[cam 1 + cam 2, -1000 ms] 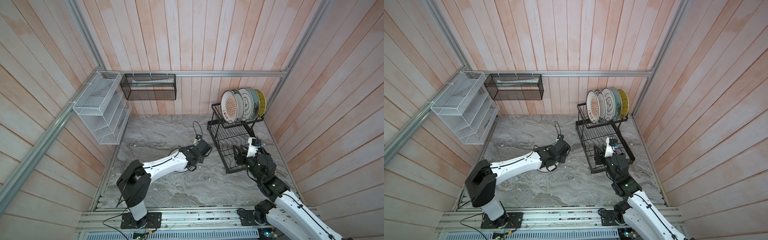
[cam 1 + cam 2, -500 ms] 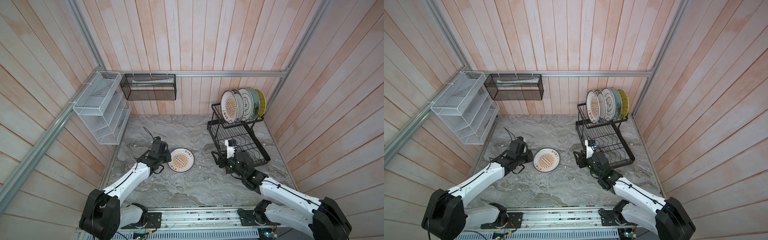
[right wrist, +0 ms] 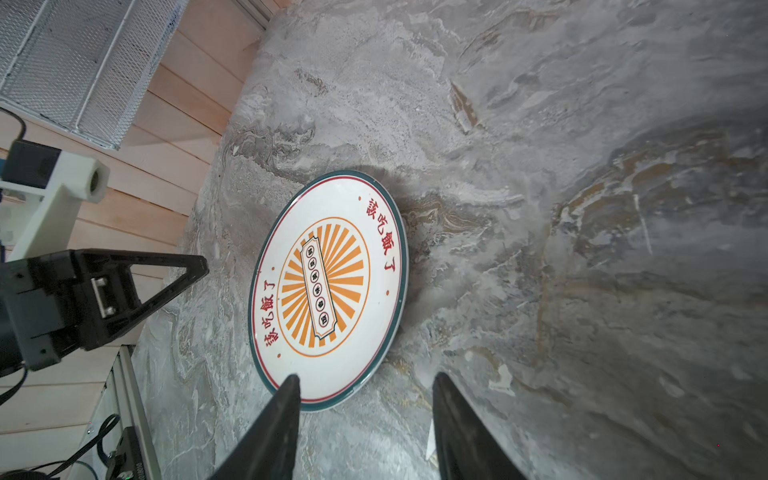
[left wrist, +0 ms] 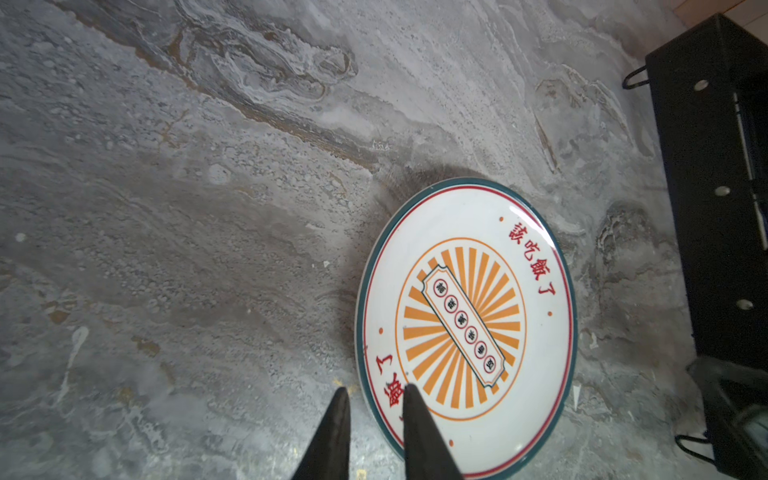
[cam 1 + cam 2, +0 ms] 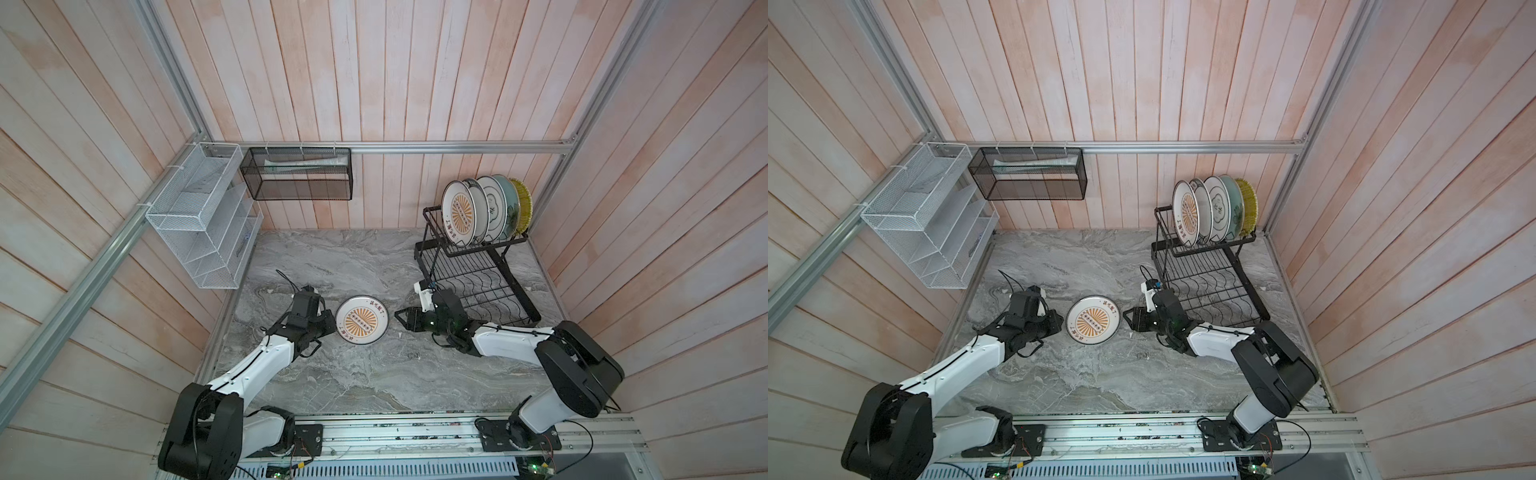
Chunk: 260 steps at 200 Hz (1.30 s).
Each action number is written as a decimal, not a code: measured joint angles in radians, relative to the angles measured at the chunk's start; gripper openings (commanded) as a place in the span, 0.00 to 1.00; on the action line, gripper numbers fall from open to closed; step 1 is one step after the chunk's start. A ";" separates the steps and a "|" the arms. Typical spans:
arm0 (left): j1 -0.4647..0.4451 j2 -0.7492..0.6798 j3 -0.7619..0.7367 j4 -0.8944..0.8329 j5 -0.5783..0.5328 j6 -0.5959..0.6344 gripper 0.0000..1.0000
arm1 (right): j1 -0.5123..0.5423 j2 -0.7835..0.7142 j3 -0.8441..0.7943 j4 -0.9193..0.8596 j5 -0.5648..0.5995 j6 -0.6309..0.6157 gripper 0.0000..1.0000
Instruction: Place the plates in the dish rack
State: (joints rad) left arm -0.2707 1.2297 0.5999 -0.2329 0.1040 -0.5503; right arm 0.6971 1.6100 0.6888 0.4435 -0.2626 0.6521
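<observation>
While five plates (image 5: 482,212) stood racked upright, last sunburst plate (image 5: 361,320) lay flat on tabletop (image 5: 374,374) between grippers. Left gripper (image 4: 376,388) barely parted, right gripper (image 3: 365,375) half open, both empty. Next move likely needed rim pinch, lift to dish rack (image 5: 516,286).

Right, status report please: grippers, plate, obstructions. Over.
Left gripper slightly open, empty, beside sunburst plate. Right gripper open, empty, just short of it. That plate flat on table; five plates in dish rack. Nothing in the way.

Orange-sunburst plate (image 5: 361,320), grey-marbled table (image 5: 374,374)
</observation>
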 measured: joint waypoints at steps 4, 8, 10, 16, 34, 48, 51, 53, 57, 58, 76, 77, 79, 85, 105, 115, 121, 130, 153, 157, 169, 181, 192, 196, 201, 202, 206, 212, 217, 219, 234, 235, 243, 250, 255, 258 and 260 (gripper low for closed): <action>0.001 0.002 0.000 0.003 0.004 -0.001 0.25 | 0.000 0.014 0.008 0.000 -0.008 0.005 0.52; 0.002 0.005 0.000 0.006 0.008 -0.001 0.25 | 0.000 0.026 0.015 0.001 -0.013 0.006 0.52; 0.002 0.006 0.000 0.007 0.009 -0.001 0.25 | 0.000 0.032 0.019 0.001 -0.018 0.008 0.52; 0.003 0.010 0.000 0.010 0.015 -0.001 0.25 | 0.000 0.052 0.032 0.001 -0.028 0.012 0.52; 0.003 0.018 0.000 0.013 0.023 -0.001 0.25 | 0.000 0.107 0.067 0.002 -0.049 0.025 0.51; 0.003 0.022 0.000 0.011 0.023 0.000 0.25 | 0.000 0.143 0.086 0.003 -0.060 0.036 0.45; 0.003 0.022 0.000 0.011 0.023 -0.001 0.25 | 0.000 0.149 0.090 0.003 -0.063 0.039 0.44; 0.003 0.022 0.000 0.010 0.023 0.000 0.25 | 0.000 0.154 0.092 0.002 -0.063 0.042 0.43; 0.003 0.022 0.000 0.009 0.023 0.000 0.25 | 0.000 0.165 0.098 0.002 -0.069 0.043 0.41; 0.003 0.022 0.000 0.009 0.023 0.000 0.25 | 0.000 0.166 0.099 0.002 -0.069 0.046 0.41; 0.003 0.022 0.000 0.008 0.022 0.000 0.25 | 0.000 0.215 0.133 -0.002 -0.089 0.058 0.38; 0.003 0.022 0.000 0.008 0.022 0.000 0.25 | 0.000 0.217 0.135 -0.002 -0.090 0.059 0.38; 0.003 0.022 0.000 0.008 0.022 0.000 0.25 | 0.000 0.222 0.138 -0.002 -0.091 0.062 0.38; 0.004 0.022 0.000 0.008 0.022 0.000 0.25 | 0.000 0.236 0.147 -0.001 -0.098 0.067 0.38; 0.006 0.022 0.000 0.006 0.018 0.000 0.25 | 0.000 0.259 0.150 0.005 -0.113 0.089 0.38; 0.009 0.024 0.001 0.002 0.016 0.000 0.25 | 0.000 0.267 0.150 0.006 -0.118 0.097 0.38; 0.009 0.026 0.002 0.001 0.014 0.000 0.25 | 0.000 0.270 0.150 0.006 -0.119 0.102 0.38; 0.011 0.031 0.002 0.000 0.013 0.000 0.25 | 0.000 0.275 0.150 0.007 -0.123 0.108 0.38; 0.011 0.043 0.002 0.000 0.012 0.000 0.25 | -0.004 0.289 0.150 0.026 -0.139 0.121 0.38; 0.011 0.044 0.002 0.000 0.012 0.000 0.25 | -0.005 0.294 0.150 0.032 -0.143 0.127 0.37; 0.011 0.047 0.003 0.000 0.012 0.000 0.25 | -0.007 0.307 0.150 0.056 -0.158 0.138 0.37; 0.011 0.050 0.006 0.000 0.012 0.000 0.25 | -0.011 0.317 0.150 0.078 -0.169 0.153 0.36; 0.011 0.051 0.008 0.002 0.013 0.000 0.25 | -0.013 0.328 0.150 0.103 -0.177 0.169 0.36; 0.011 0.051 0.008 0.002 0.013 0.000 0.25 | -0.013 0.333 0.150 0.112 -0.182 0.178 0.36; 0.011 0.051 0.008 0.002 0.013 0.000 0.25 | -0.014 0.338 0.150 0.123 -0.186 0.185 0.36; 0.011 0.051 0.008 0.002 0.013 0.000 0.25 | -0.014 0.340 0.150 0.128 -0.187 0.187 0.35; 0.011 0.051 0.008 0.002 0.013 0.000 0.25 | -0.014 0.344 0.150 0.136 -0.190 0.193 0.35; 0.011 0.051 0.008 0.002 0.013 0.000 0.25 | -0.016 0.351 0.150 0.151 -0.195 0.202 0.35; 0.011 0.051 0.008 0.002 0.013 0.000 0.25 | -0.016 0.357 0.150 0.165 -0.202 0.212 0.34; 0.011 0.051 0.008 0.002 0.013 0.000 0.25 | -0.016 0.359 0.150 0.170 -0.204 0.215 0.34; 0.011 0.051 0.008 0.002 0.013 0.000 0.25 | -0.017 0.379 0.150 0.209 -0.222 0.241 0.33; 0.011 0.051 0.008 0.002 0.013 0.000 0.25 | -0.017 0.380 0.150 0.212 -0.224 0.243 0.33; 0.011 0.051 0.008 0.002 0.013 0.000 0.25 | -0.018 0.388 0.150 0.229 -0.231 0.255 0.32; 0.011 0.051 0.008 0.002 0.013 0.000 0.25 | -0.018 0.394 0.150 0.241 -0.237 0.265 0.32; 0.011 0.051 0.008 0.003 0.014 0.000 0.25 | -0.018 0.399 0.150 0.249 -0.239 0.272 0.31; 0.011 0.051 0.008 0.003 0.014 0.000 0.25 | -0.018 0.401 0.150 0.254 -0.241 0.275 0.30; 0.011 0.051 0.008 0.003 0.014 0.000 0.25 | -0.018 0.403 0.150 0.258 -0.241 0.277 0.30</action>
State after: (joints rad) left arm -0.2596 1.2808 0.6079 -0.2302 0.1184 -0.5503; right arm 0.6788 2.0129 0.8387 0.7013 -0.5041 0.9295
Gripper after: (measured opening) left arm 0.249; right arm 0.316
